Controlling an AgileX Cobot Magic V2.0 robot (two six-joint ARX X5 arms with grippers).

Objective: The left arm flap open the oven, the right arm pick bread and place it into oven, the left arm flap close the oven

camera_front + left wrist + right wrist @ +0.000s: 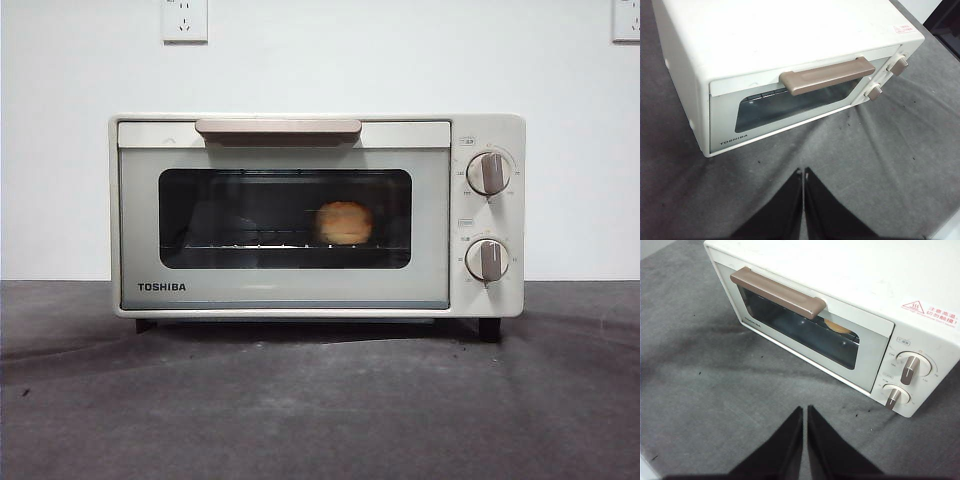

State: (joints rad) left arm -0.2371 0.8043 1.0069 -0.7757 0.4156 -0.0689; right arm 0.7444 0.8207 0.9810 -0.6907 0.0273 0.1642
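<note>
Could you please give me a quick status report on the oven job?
Left claw and right claw shut, empty, hovering clear in front of the toaster oven. Door closed, bread roll inside on the rack. Nothing in the way.

TOSHIBA in black on oven point(300, 290) door, lower left corner. Red-bordered warning sticker point(930, 309) on oven top, Chinese characters warning of high heat.

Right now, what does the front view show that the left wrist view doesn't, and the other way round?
Only the front view shows the bread on the rack behind the glass, plus two wall sockets. Only the left wrist view shows the left gripper, jaws together above the grey table, and the oven's top with its warning sticker. Both show the oven with its door closed, tan handle and two knobs.
</note>
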